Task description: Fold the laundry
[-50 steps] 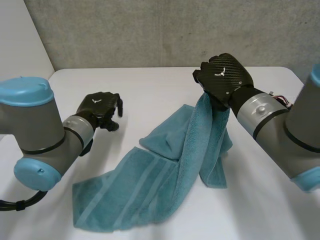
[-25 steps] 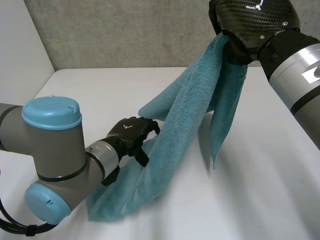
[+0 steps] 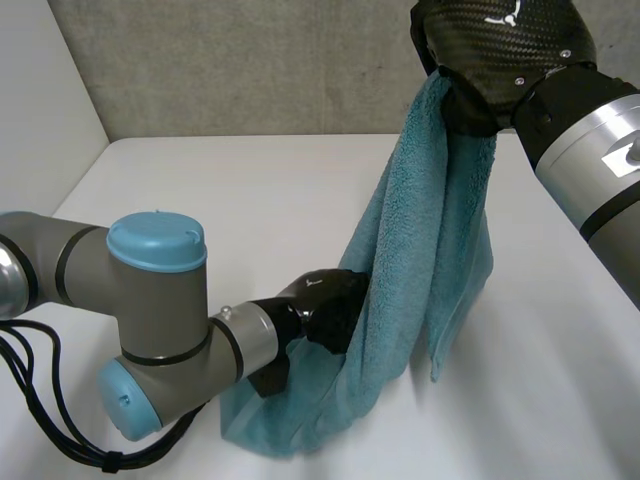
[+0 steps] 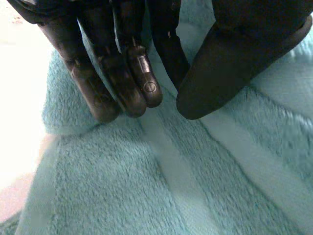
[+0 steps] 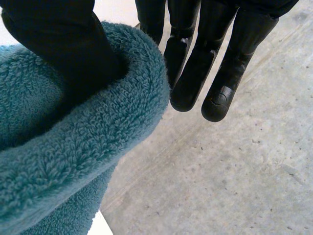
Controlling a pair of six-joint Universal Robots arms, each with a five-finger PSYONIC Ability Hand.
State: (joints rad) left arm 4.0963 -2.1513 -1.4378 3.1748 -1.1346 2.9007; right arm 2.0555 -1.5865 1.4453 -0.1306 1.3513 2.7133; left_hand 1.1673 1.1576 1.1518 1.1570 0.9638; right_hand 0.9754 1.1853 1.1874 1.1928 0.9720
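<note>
The right hand (image 3: 500, 50), at the upper right of the frame, is raised high with its back to the camera. Its thumb (image 5: 63, 54) sinks into a thick fold of 1 teal towel (image 3: 420, 250), pinching it against straight fingers (image 5: 195, 63). The towel hangs from that hand, its long axis running steeply down to the lower centre, where its bottom end lies bunched on the white table (image 3: 200, 180). There the left hand (image 3: 325, 305), reaching in low from the lower left, rests straight fingers (image 4: 122, 73) on the cloth, with the thumb (image 4: 230, 63) apart and the cloth flat between them. 2 hands, 1 towel.
</note>
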